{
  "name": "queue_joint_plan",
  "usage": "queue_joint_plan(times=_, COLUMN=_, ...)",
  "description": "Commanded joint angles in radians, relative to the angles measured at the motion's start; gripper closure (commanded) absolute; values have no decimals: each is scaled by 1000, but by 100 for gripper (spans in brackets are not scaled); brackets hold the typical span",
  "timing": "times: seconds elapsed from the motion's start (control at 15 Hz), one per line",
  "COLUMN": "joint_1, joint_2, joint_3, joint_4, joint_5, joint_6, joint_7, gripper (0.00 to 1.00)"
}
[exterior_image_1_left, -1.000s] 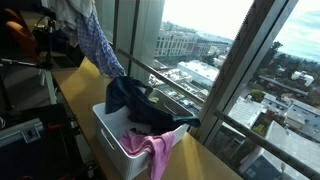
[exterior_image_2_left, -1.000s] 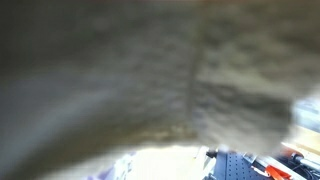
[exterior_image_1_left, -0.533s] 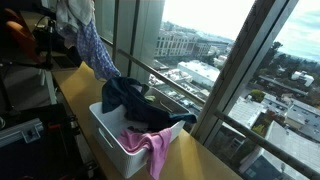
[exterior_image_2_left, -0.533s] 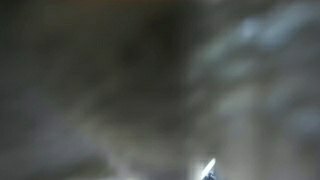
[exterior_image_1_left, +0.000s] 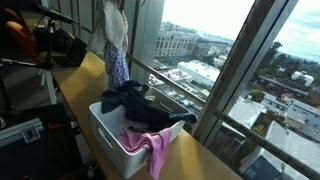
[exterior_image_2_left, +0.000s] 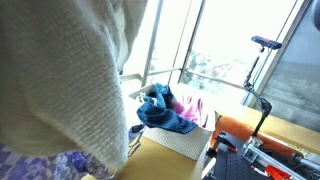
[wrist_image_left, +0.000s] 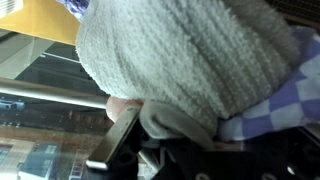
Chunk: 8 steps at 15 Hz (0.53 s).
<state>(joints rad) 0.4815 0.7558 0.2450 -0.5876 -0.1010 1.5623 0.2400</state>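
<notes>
Closed tight, the claw (wrist_image_left: 135, 130) pinches a towel (wrist_image_left: 180, 60) and a checkered cloth (wrist_image_left: 268, 112) together. Held high, both dangle over the bare counter beyond the bin (exterior_image_1_left: 112, 140).

Surface: we are looking at a long wooden counter (exterior_image_1_left: 84, 72) that is running along the window wall. Its pale yellowish top (exterior_image_2_left: 160, 162) is showing in both exterior views.
On it: we are seeing one white basket (exterior_image_1_left: 108, 138) sitting directly on the wood, its long side running across the counter's width.
Basket's place: it is taking up most of the counter's width, and bare wood is stretching away past both of its long sides.
Basket's load: clothes (exterior_image_1_left: 132, 102) are piling above the rim, and a pink cloth (exterior_image_1_left: 152, 152) is hanging over one corner.
</notes>
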Motion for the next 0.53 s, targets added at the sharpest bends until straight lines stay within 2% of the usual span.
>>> queue_joint_plan(times=0.0, joint_1=-90, joint_2=46, joint_3=22, joint_4=-41, joint_5=75, joint_6=26, joint_7=-17, gripper=100)
queue_joint_plan(times=0.2, joint_1=-113, joint_2=74, joint_3=25, joint_4=-146, joint_5=98, joint_6=68, joint_7=-11, gripper=100)
queue_joint_plan(times=0.47, joint_1=-124, joint_2=59, joint_3=22, joint_4=-371, joint_5=95, joint_6=207, joint_7=-19, gripper=100)
